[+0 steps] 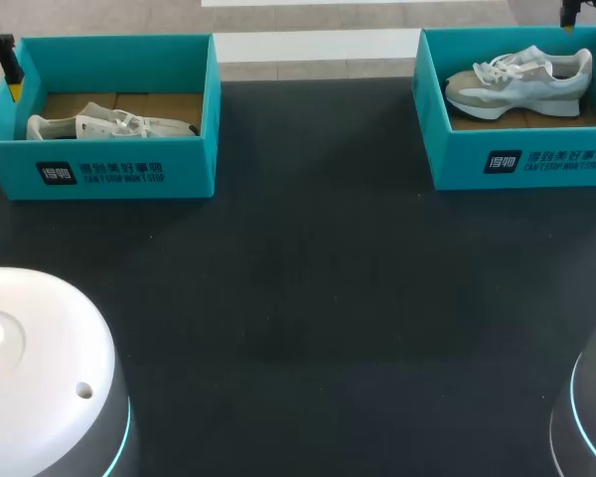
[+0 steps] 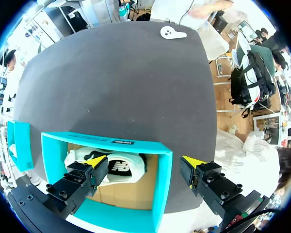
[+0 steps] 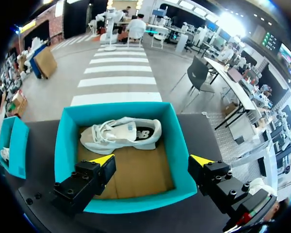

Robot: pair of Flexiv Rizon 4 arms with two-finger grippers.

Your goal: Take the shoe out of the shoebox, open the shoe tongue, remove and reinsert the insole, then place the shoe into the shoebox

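Right shoe (image 1: pixel 521 79) stands on its sole in right shoebox (image 1: pixel 521 164). Long axis runs along box length, toe twd table (image 1: pixel 308 298) middle, heel twd outer end. Left shoe (image 1: pixel 109 126) sits in left shoebox (image 1: pixel 129 169), also lengthwise. Its lower part is hidden by front wall; can't tell toe end. Left gripper (image 2: pixel 144 162) is above left box, fingers wide apart, nothing held. One finger covers part of shoe, other is outside end wall. Right gripper (image 3: pixel 153 160) is above right box, also spread wide, nothing held, shoe ahead of it. In head view both grippers are mostly cut off.
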